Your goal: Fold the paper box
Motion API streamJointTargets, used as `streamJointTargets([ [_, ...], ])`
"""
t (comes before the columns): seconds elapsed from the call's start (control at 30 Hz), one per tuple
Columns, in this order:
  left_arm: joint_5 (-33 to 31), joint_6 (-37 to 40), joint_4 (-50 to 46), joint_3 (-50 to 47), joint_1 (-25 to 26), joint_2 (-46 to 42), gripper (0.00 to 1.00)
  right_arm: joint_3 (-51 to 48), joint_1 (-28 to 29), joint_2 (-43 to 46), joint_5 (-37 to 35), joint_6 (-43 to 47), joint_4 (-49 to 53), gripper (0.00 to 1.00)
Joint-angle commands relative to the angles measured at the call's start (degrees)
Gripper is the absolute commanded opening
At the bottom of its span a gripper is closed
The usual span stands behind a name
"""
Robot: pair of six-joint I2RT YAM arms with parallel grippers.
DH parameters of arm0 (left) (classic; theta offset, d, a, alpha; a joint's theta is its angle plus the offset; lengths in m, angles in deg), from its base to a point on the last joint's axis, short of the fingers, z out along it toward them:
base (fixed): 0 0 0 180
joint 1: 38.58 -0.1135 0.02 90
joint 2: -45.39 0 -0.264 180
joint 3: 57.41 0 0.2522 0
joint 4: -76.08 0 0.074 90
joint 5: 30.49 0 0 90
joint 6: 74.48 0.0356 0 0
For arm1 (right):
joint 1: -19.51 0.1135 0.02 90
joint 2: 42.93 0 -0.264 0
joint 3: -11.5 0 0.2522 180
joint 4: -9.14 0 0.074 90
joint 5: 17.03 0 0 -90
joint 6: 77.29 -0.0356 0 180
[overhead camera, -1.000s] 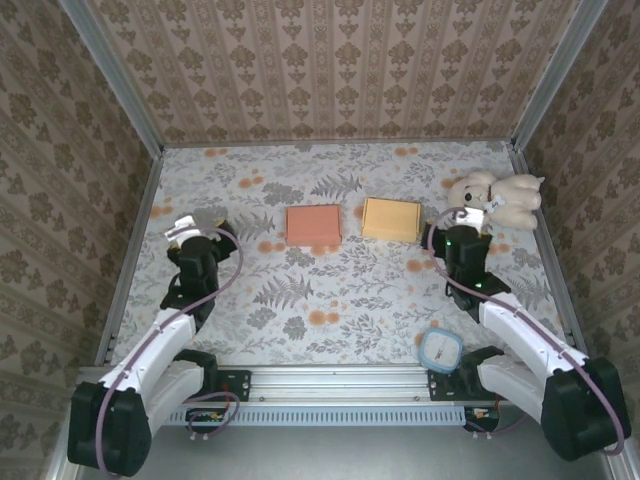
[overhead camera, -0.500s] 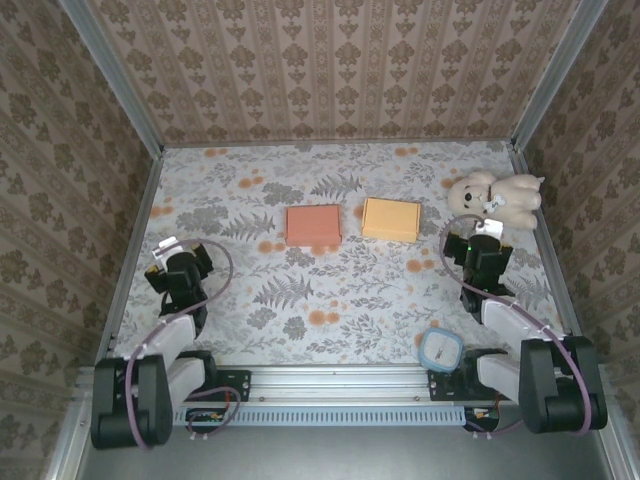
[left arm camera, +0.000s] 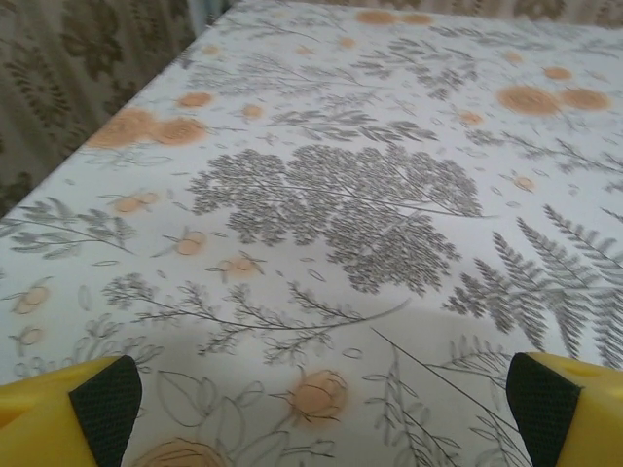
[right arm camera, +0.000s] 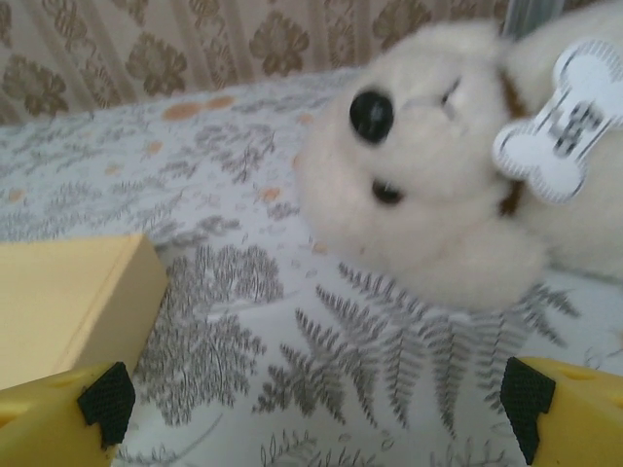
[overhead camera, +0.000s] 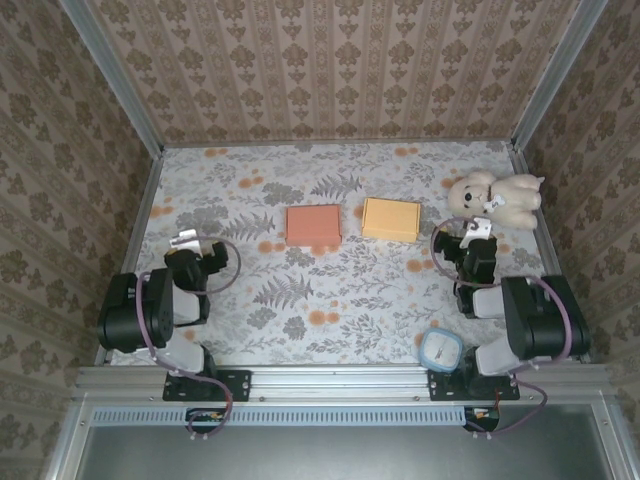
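Two flat paper boxes lie side by side at the middle back of the table: a salmon one (overhead camera: 313, 225) and a yellow one (overhead camera: 391, 219). My left gripper (overhead camera: 185, 243) rests low at the left, well apart from the salmon box. In the left wrist view the left gripper (left arm camera: 326, 409) is open over bare floral cloth. My right gripper (overhead camera: 477, 231) sits to the right of the yellow box. Seen from the right wrist, the right gripper (right arm camera: 316, 404) is open and empty, with the yellow box's corner (right arm camera: 68, 302) ahead on the left.
A cream plush dog (overhead camera: 495, 198) lies at the back right, close in front of the right gripper, and it is large in the right wrist view (right arm camera: 438, 175). A round blue-rimmed container (overhead camera: 440, 350) sits by the right arm's base. Patterned walls enclose the table on three sides.
Both arms have lowered their grippers toward the table. Both grippers stayed open. The two boxes have not moved.
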Motion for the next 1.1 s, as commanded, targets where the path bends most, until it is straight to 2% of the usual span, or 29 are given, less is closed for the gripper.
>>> streamJointTargets([
  [0.0, 4.50, 3.18, 1.00, 4.41, 0.57, -0.88, 1.00, -0.44, 0.15, 0.46, 3.01, 0.89, -6.24, 1.00],
  [0.03, 2.82, 3.61, -3.12, 5.96, 1.67, -1.54, 1.00, 0.87, 0.23, 0.47, 2.91, 0.96, -3.93, 1.00],
  [0.1, -6.57, 6.09, -10.95, 10.52, 6.19, -1.04, 1.00, 2.62, 0.24, -0.06, 3.51, 1.13, -1.87, 1.00],
  [0.17, -10.09, 7.84, -9.06, 10.06, 8.36, -0.71, 1.00, 6.99, 0.63, 0.15, 3.21, 1.26, 7.08, 1.00],
  [0.23, -9.89, 7.37, -10.15, 10.31, 8.18, -0.94, 1.00, 10.28, 3.77, -0.20, 0.34, 4.40, 12.38, 1.00],
  [0.27, -9.96, 7.45, -9.80, 10.19, 8.21, -0.78, 1.00, 10.29, 4.54, -0.39, -0.80, 5.08, 11.90, 1.00],
  [1.07, -9.01, 7.45, -10.18, 10.40, 7.87, -0.89, 1.00, 10.28, 4.47, -0.23, -0.66, 5.02, 12.14, 1.00],
])
